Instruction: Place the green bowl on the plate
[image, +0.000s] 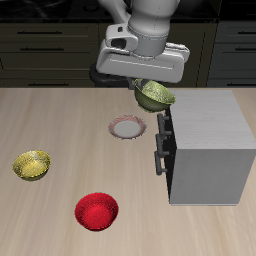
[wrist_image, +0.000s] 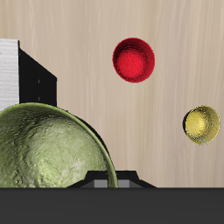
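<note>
Aloft, green bowl (image: 153, 95), seemingly empty, tilted near plate (image: 128, 127).

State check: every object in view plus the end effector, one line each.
green bowl: lifted off the table, tilted, held by the end effector
plate: flat on the table, nothing on it
yellow bowl: upright on the table, empty
red bowl: upright on the table, empty
grey cabinet: on the table, front closed
end effector: shut on the green bowl
</note>
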